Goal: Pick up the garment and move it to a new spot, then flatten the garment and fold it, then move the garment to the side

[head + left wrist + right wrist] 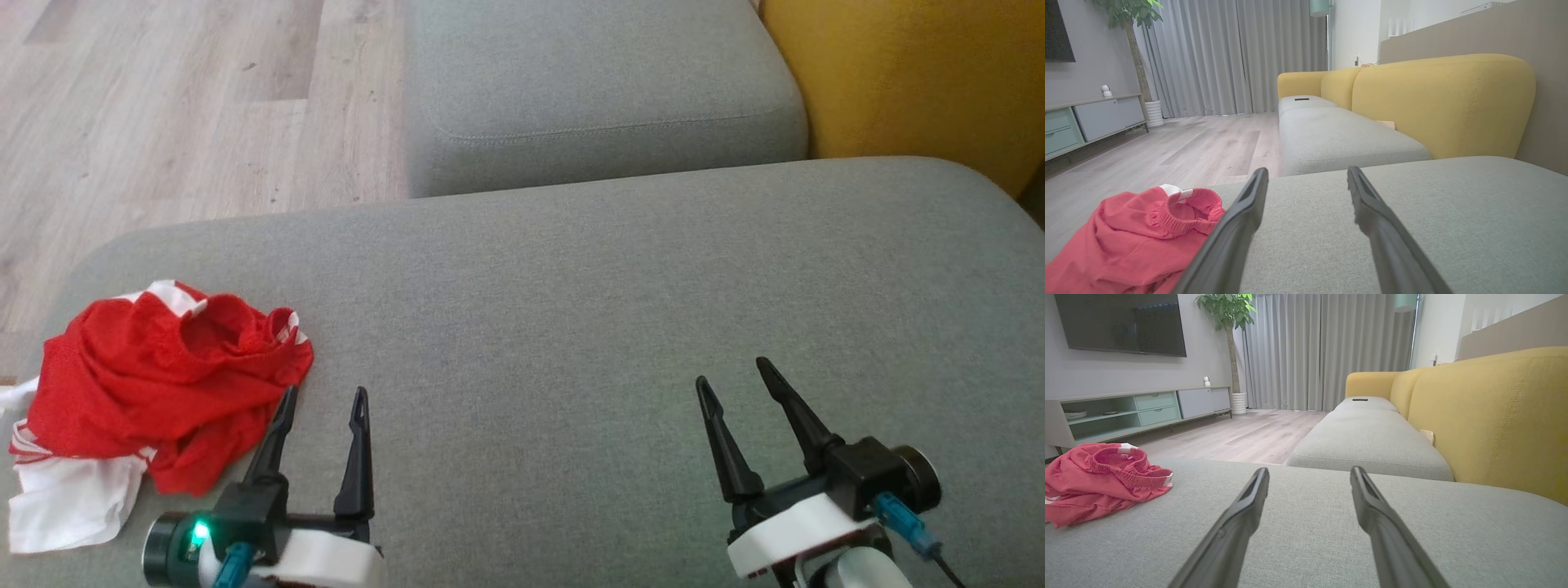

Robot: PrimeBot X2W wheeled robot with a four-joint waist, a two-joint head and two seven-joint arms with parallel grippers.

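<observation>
Lying crumpled on grey cushion: red garment, beside spread left pincer; right pincer spread, empty; yellow backrest beyond.

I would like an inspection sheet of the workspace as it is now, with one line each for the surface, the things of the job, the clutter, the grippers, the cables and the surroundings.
Surface: grey sofa cushion, smooth, no stains seen.
Job's things: red and white garment, crumpled in a heap at the cushion's left edge, not yet flattened.
Clutter: small dark flat object on the far seat.
Grippers: left gripper open, close beside the garment; right gripper open over bare cushion; neither holds anything.
Cables: blue-plugged cable at the right wrist; blue plug at the left wrist.
Surroundings: wooden floor, yellow backrest, grey curtains, wall TV, potted plant.
</observation>
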